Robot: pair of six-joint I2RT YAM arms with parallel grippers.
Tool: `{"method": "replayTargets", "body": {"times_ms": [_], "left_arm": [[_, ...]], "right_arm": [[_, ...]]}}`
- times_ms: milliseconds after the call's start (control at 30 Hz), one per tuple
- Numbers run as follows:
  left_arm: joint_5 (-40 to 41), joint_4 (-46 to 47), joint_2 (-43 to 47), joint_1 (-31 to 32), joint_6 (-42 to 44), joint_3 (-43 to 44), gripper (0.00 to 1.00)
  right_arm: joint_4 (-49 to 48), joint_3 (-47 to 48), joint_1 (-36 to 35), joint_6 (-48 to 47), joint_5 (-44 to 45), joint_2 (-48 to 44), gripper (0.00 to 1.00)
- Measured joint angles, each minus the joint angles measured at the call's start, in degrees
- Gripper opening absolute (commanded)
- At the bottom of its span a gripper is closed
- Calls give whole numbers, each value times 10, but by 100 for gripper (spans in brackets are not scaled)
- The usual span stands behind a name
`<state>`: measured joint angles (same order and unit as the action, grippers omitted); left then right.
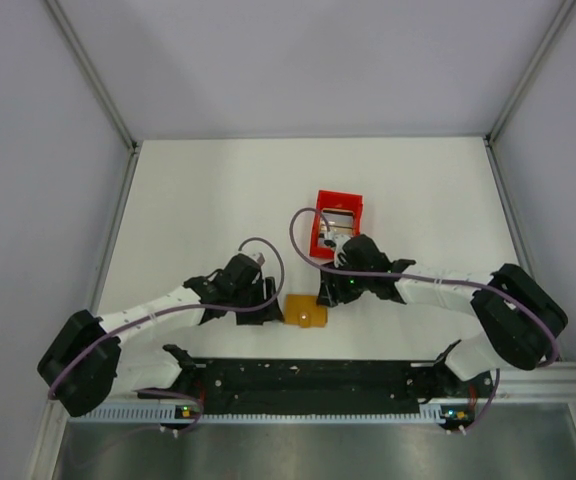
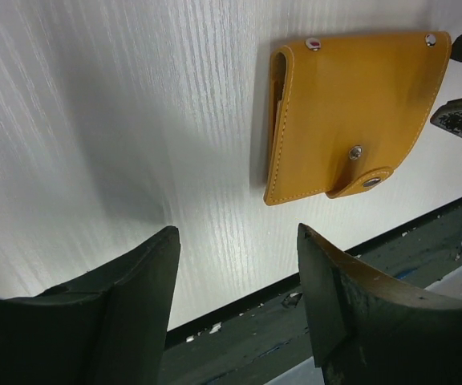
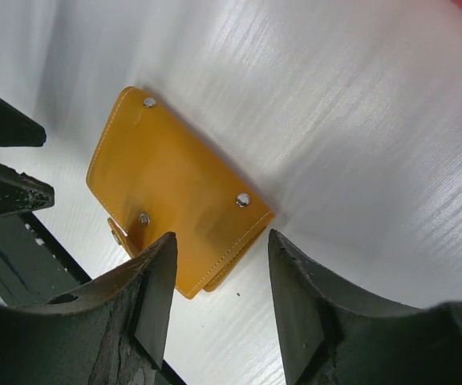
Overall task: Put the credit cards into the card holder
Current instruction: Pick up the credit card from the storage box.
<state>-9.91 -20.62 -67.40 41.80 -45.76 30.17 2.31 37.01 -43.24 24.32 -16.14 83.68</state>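
Observation:
The card holder (image 1: pixel 306 311) is a flat orange wallet, its strap unsnapped, lying on the white table near the front edge. It also shows in the left wrist view as the card holder (image 2: pixel 351 112) and in the right wrist view as the card holder (image 3: pixel 171 192). My left gripper (image 1: pixel 273 303) (image 2: pixel 237 241) stands open just left of it, with nothing between its fingers. On the holder's right side my right gripper (image 1: pixel 326 297) (image 3: pixel 221 245) hovers open and empty over its edge. A grey-white credit card (image 1: pixel 340 222) lies in the red tray, partly hidden by the right arm.
The red raised-rim tray (image 1: pixel 324 203) stands behind the right gripper. A black rail (image 1: pixel 298 375) runs along the table's front edge, close to the holder. White walls enclose the table on the left, back and right.

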Motion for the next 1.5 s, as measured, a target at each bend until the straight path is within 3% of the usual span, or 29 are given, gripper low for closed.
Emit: {"method": "replayTargets", "body": {"times_ms": [233, 533, 800, 1167, 1333, 1500], "left_arm": [[16, 4, -2, 1, -5, 2, 68], [-15, 67, -75, 1, -1, 31, 66], [-91, 147, -83, 9, -17, -10, 62], [-105, 191, -64, 37, -50, -34, 62], [-97, 192, -38, 38, -51, -35, 64], [-37, 134, 33, 38, -22, -11, 72]], "right_arm": [[1, -20, 0, 61, -6, -20, 52], [-23, -21, 0, 126, -43, 3, 52], [-28, 95, 3, 118, -51, 105, 52], [-6, 240, 4, 72, -138, 232, 51], [19, 245, 6, 35, -132, 219, 52], [59, 246, 17, -18, -63, 114, 57]]}}
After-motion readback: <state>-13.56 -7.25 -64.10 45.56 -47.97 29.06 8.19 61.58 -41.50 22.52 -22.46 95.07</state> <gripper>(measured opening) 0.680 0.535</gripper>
